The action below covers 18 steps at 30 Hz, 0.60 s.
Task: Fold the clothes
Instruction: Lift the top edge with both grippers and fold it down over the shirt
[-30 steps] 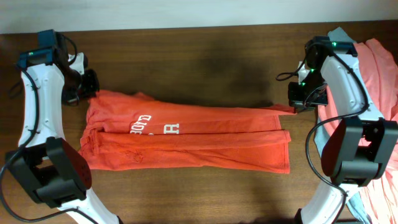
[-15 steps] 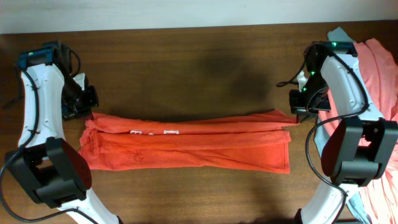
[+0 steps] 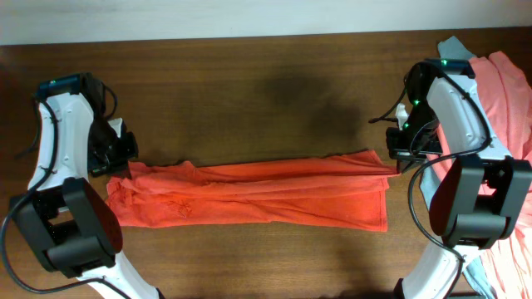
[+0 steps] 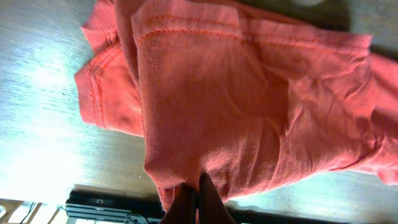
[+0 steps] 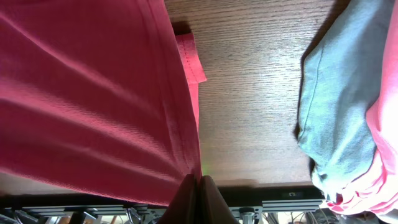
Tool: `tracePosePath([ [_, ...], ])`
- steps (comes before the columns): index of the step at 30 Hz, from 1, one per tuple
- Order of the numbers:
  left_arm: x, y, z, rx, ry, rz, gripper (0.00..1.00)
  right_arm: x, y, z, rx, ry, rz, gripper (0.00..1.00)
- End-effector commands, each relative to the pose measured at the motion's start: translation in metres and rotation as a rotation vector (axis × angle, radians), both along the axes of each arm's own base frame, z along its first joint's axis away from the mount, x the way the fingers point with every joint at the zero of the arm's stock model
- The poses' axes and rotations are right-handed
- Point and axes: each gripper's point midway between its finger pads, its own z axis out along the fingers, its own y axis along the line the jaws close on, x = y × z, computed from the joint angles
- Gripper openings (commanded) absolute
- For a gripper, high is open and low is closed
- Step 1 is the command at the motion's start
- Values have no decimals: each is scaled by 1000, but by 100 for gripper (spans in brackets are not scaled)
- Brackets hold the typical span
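Note:
An orange-red T-shirt (image 3: 249,193) lies as a long folded band across the middle of the wooden table. My left gripper (image 3: 125,159) is shut on its left end, at the upper edge. In the left wrist view the fabric (image 4: 249,99) hangs pinched between the fingers (image 4: 210,202). My right gripper (image 3: 397,159) is shut on the shirt's right end. The right wrist view shows the red cloth (image 5: 93,93) clamped at my closed fingers (image 5: 211,200). More clothes, salmon-pink (image 3: 509,91) and grey-blue (image 3: 453,46), are piled at the right edge.
The pile of salmon-pink and grey-blue garments (image 5: 348,106) lies just right of my right arm. Bare dark wood (image 3: 266,91) stretches behind the shirt. A white wall borders the table's far edge.
Both grippers have moved toward the front of the table, drawing the shirt's back edge forward over itself. The white print is now hidden and the shirt forms a narrower band.

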Motion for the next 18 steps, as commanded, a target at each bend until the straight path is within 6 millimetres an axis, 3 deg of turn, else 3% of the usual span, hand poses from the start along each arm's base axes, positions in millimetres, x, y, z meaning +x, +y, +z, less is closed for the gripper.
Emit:
tracePosePath([
  [1, -10, 1, 3, 13, 19, 8, 1, -5, -3, 6, -25, -2, 20, 5],
  [6, -18, 5, 5, 33, 54, 1, 1, -7, -3, 7, -25, 5, 20, 5],
  [8, -20, 4, 5, 31, 61, 0, 1, -10, -4, 8, -30, 20, 23, 18],
  [18, -26, 6, 7, 46, 92, -6, 2, -14, -3, 10, -27, 38, 23, 18],
])
